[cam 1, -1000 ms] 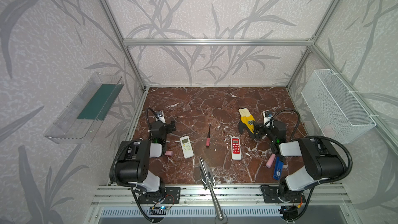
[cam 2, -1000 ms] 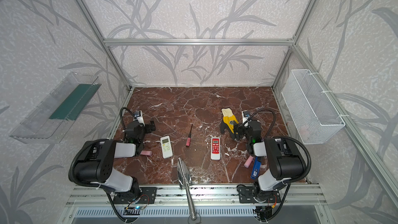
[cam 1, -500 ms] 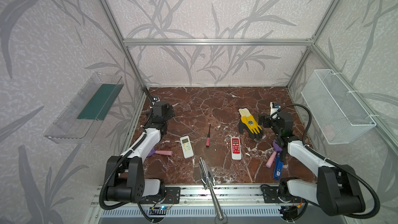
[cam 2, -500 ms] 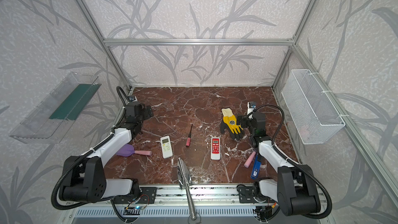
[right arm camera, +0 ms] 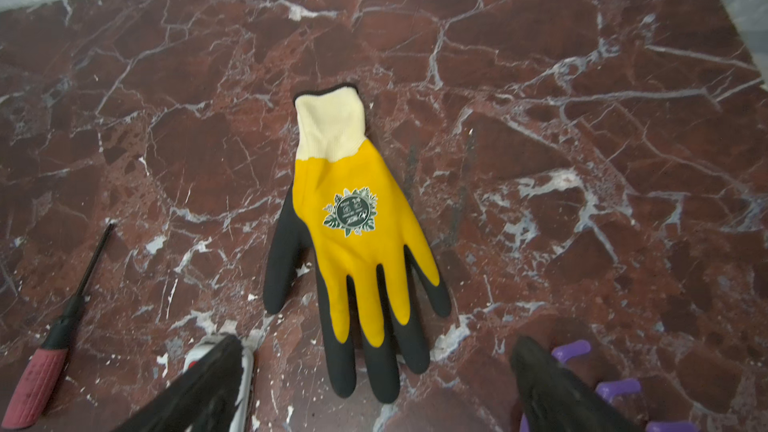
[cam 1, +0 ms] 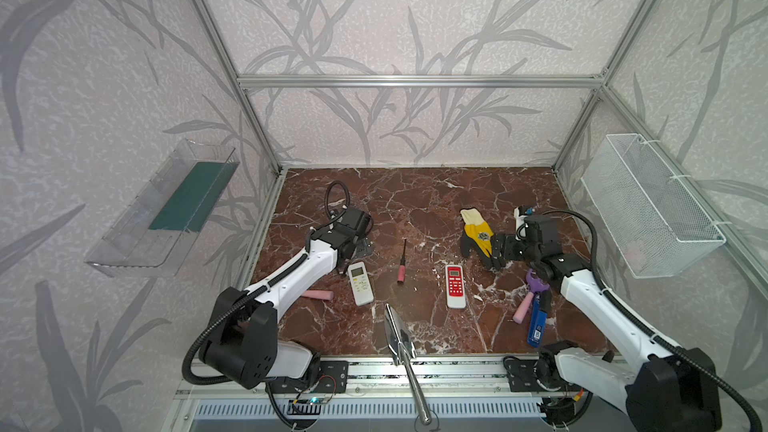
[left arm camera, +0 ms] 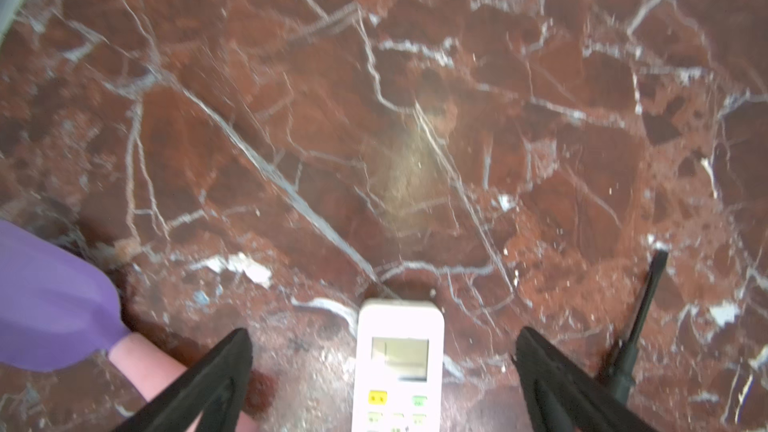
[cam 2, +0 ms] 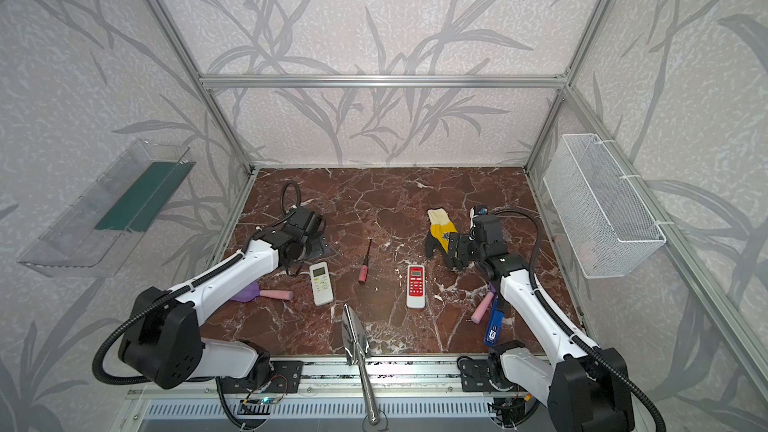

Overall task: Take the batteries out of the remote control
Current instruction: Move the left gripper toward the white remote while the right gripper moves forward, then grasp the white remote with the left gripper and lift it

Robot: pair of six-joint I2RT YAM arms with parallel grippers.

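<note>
Holdings on the red marble counter (cam 1: 415, 197), placed from the pink-handled screwdriver (cam 1: 401, 261), left to right.

1. Clear wall shelf (cam 1: 166, 218) with green pad: far left of the screwdriver, on the side wall.
2. Purple-headed tool (cam 2: 245, 292) with pink foam handle: left of the screwdriver, partly under the left arm.
3. Left claw (left arm camera: 383, 332): left of the screwdriver, jaws spread wide and gripping nothing. It hangs over the display end of item 4.
4. White remote (cam 1: 360, 283): just left of the screwdriver, face up, buttons showing.
5. Screwdriver: lies flat, mid-counter, with its tip toward the back wall.
6. Metal trowel (cam 1: 399, 338): in front of the screwdriver, its handle over the counter's front edge.
7. Red remote (cam 1: 455, 286): right of the screwdriver, face up.
8. Yellow and black glove (cam 1: 476, 236): right of the screwdriver, flat, cuff toward the back wall.
9. Right claw (right arm camera: 378, 344): right of the screwdriver, jaws wide apart and empty, over the glove's fingertips. Contact cannot be told.
10. Purple-pronged tool (cam 1: 536, 284) with pink handle and a blue oblong item (cam 1: 537, 326): further right, side by side.
11. White wire basket (cam 1: 648, 218): far right, on the side wall.
12. Batteries: none shows in any view. Both remotes' backs are hidden.
</note>
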